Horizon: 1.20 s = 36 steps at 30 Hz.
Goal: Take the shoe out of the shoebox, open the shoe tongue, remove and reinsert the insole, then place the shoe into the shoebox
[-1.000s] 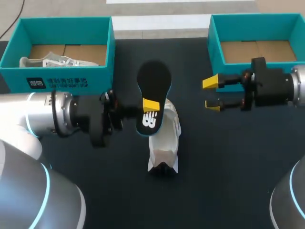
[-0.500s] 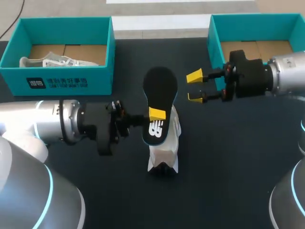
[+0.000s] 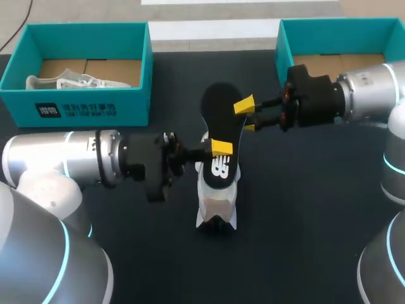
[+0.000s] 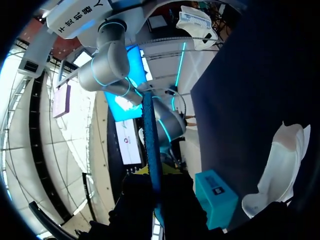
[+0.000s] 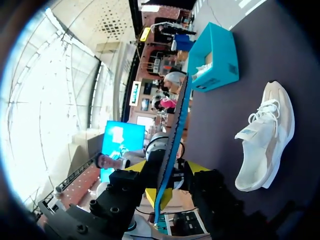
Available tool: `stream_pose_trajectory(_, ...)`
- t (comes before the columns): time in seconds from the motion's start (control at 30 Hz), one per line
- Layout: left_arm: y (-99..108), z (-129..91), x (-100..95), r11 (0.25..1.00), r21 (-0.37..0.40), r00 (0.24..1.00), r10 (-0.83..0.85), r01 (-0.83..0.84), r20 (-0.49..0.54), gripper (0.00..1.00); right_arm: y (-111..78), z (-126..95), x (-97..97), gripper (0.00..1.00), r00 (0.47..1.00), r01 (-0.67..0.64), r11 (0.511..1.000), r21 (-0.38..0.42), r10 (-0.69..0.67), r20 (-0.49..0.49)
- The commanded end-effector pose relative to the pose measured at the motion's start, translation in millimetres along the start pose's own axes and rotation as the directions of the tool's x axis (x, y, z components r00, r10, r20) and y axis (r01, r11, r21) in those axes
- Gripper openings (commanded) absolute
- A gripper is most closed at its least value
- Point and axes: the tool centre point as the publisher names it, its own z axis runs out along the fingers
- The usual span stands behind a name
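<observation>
Sneaker, white, sits at the middle of the black table, outside both the upper-left shoebox and the upper-right shoebox. Its black insole hangs just above it at the centre of the head view. The left gripper is clamped on the insole near its lower end. I judge it is held up there so the other arm can take the far end for reinsertion.

The right gripper straddles the insole's right edge higher up, fingers apart (not pressing, as far as I can see). Only the right wrist view shows the gap beside each yellow tip, with the insole edge-on between them. The head view and the right wrist view show a second shoe lying in the upper-left shoebox.
</observation>
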Motion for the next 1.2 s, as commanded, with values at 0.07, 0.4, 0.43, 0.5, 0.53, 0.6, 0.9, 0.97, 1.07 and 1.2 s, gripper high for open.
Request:
stream_pose_trajectory(0.07,8,11,5.2,1.0,0.016,1.0,0.01,-0.01,-0.001,0.0,2.8,8,-4.6,0.39,1.0,0.0,1.0,0.001,0.0,-0.01)
stream_pose_trajectory(0.4,1,12,10.3,1.0,0.015,1.0,0.005,-0.005,-0.004,0.0,3.8,9,-6.9,0.2,1.0,0.008,1.0,-0.009,-0.008,-0.023)
stream_pose_trajectory(0.43,1,13,10.5,1.0,0.015,1.0,0.005,-0.005,-0.005,0.0,3.9,9,-7.2,0.16,1.0,0.007,1.0,-0.007,-0.007,-0.024)
stream_pose_trajectory(0.5,0,13,10.4,1.0,0.015,1.0,0.006,-0.006,-0.004,0.0,3.7,9,-8.2,0.05,1.0,0.005,1.0,-0.006,-0.006,-0.027)
stream_pose_trajectory(0.53,0,13,10.1,1.0,0.015,1.0,0.007,-0.007,-0.004,0.0,3.5,9,-8.5,0.0,1.0,0.004,1.0,-0.006,-0.004,-0.028)
stream_pose_trajectory(0.6,-1,12,9.5,1.0,0.014,1.0,0.009,-0.009,-0.003,0.0,3.3,9,-8.7,0.0,1.0,0.003,1.0,-0.008,-0.003,-0.03)
stream_pose_trajectory(0.9,-5,6,7.8,1.0,0.005,1.0,-0.017,0.017,-0.018,1.0,6.3,8,-12.4,0.0,0.999,-0.01,1.0,-0.009,0.01,-0.036)
stream_pose_trajectory(0.97,-4,2,7.1,1.0,0.009,0.999,-0.025,0.025,-0.027,1.0,6.5,7,-15.1,0.0,0.999,-0.015,1.0,-0.01,0.014,-0.041)
stream_pose_trajectory(1.07,2,-6,8.9,0.999,0.0,0.999,-0.032,0.032,-0.044,1.0,5.9,5,-19.5,0.0,0.999,-0.027,0.999,-0.017,0.026,-0.046)
stream_pose_trajectory(1.2,12,-18,13.0,0.999,-0.024,0.997,-0.036,0.035,-0.071,1.0,4.9,4,-23.9,0.0,0.998,-0.033,0.999,-0.025,0.032,-0.053)
